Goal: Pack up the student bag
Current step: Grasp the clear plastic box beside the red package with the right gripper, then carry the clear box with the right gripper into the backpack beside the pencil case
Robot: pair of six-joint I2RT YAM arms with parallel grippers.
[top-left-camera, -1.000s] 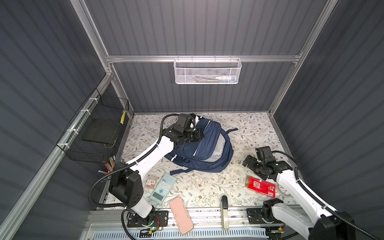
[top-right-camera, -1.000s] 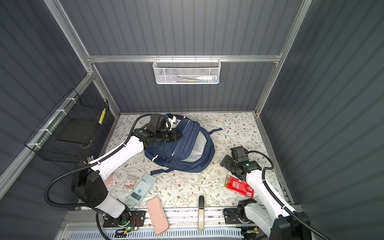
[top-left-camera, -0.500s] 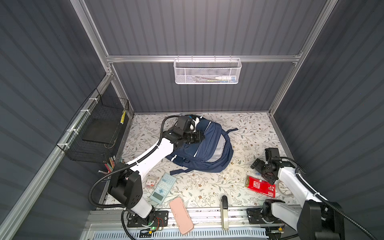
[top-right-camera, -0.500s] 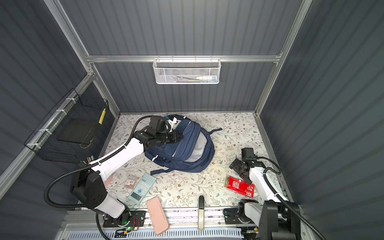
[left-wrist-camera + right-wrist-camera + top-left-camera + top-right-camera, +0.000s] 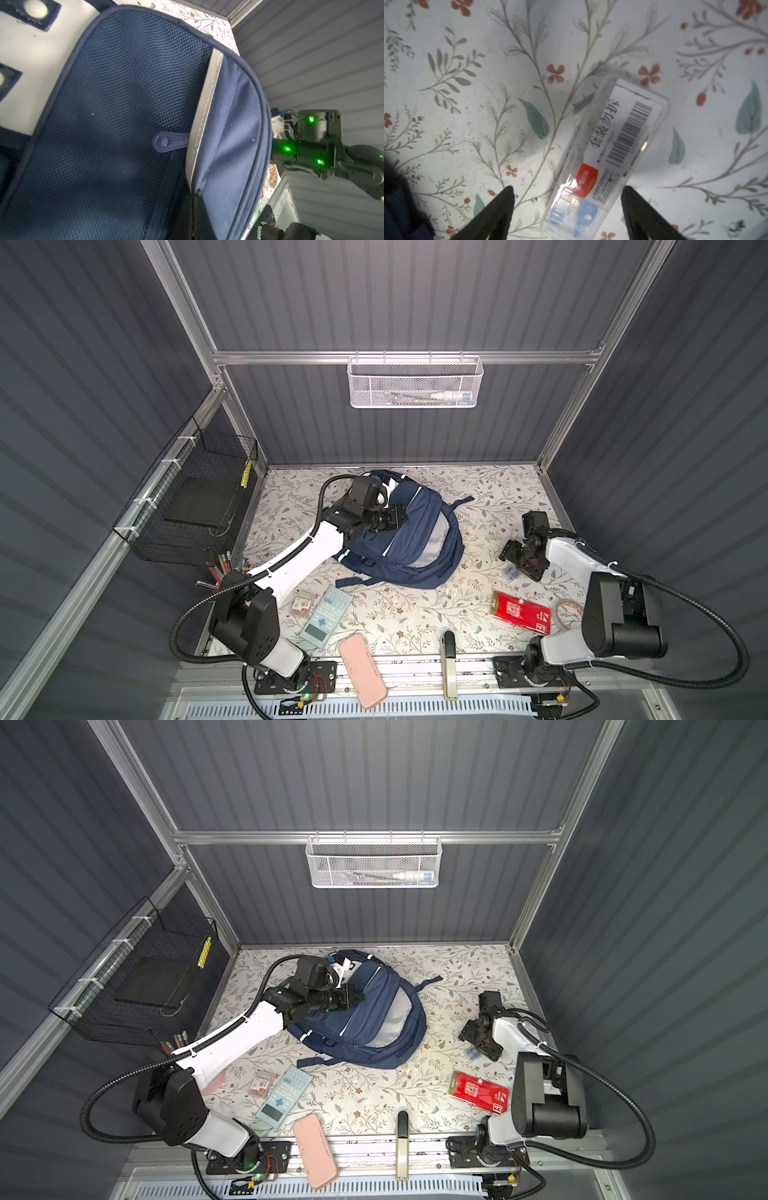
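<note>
Left wrist: student bag (image 5: 124, 104) pinched between fingers (image 5: 200, 218) (navy flap).

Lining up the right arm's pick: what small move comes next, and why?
Probably lower a little and close the right gripper on the clear plastic case: its open jaws straddle the case's end, and the case lies loose on the table. The left gripper is shut on the student bag.

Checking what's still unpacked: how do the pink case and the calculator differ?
The pink case is plain and rounded; the calculator is pale blue with keys and a screen. The case overhangs the front edge of the table; the calculator lies wholly on it. Both lie flat, outside the backpack.
</note>
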